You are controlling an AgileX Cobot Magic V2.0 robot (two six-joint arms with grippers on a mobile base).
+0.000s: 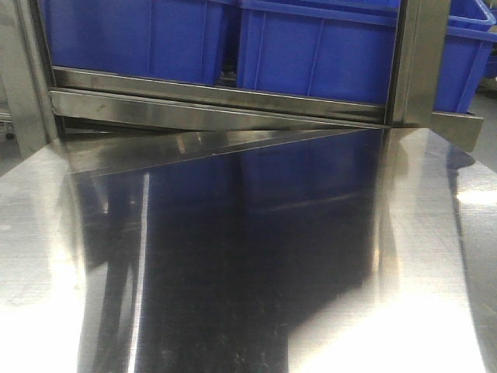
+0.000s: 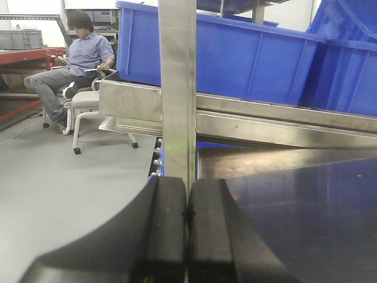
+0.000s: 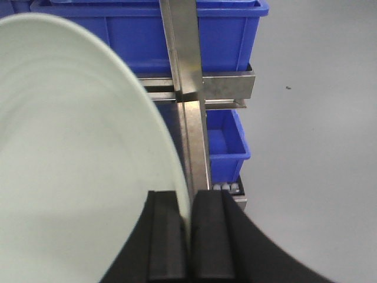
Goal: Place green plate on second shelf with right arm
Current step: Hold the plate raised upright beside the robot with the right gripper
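Observation:
In the right wrist view the green plate [image 3: 76, 153] fills the left half, pale sage with faint rings, standing on edge. My right gripper [image 3: 188, 203] is shut on its rim, one black finger on each face. Just beyond it rises a steel upright [image 3: 189, 100] of the rack, with a shelf rail [image 3: 227, 82] under a blue bin [image 3: 141, 35]. Which level is the second shelf I cannot tell. My left gripper [image 2: 187, 215] is shut on nothing, its pads pressed together beside another steel upright [image 2: 177, 88]. Neither gripper nor the plate shows in the front view.
A shiny steel surface [image 1: 248, 272] runs up to a shelf rail [image 1: 217, 105] carrying blue bins [image 1: 318, 54]. A smaller blue bin [image 3: 227, 144] sits on a lower level. A person [image 2: 76, 59] sits on a chair [image 2: 88, 106] at the left.

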